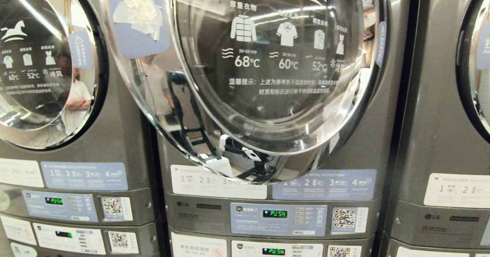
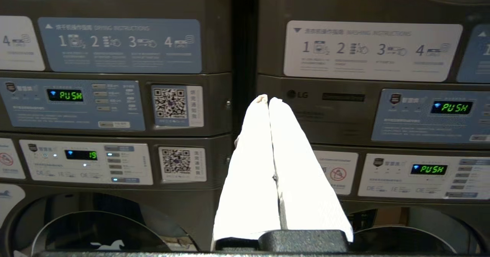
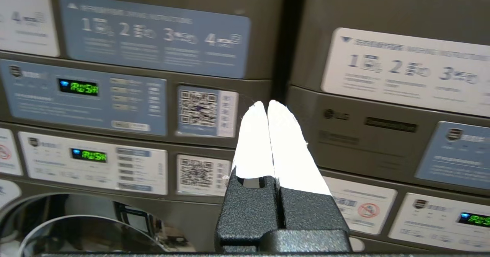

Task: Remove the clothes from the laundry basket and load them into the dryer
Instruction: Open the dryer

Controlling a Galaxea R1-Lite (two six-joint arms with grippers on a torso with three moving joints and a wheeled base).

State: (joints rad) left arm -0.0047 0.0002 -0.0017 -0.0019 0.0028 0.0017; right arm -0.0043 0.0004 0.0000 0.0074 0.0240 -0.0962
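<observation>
Dryer door [image 1: 268,77] faces camera; both pincers closed, empty.

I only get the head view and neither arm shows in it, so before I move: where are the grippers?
Observer: The left gripper is shut and empty, pointing at the dark gap between two machines.
Operator: And the right one?
Observer: The right gripper is shut and empty too, aimed near a gap at control-panel level.
Operator: Any laundry basket or clothes nearby?
Observer: None in either wrist view; they show only panels and door tops below, like the lower door left of the gap.
Operator: Is that lower machine idle?
Observer: Its display reads 19, not PUSH like the display above.
</observation>
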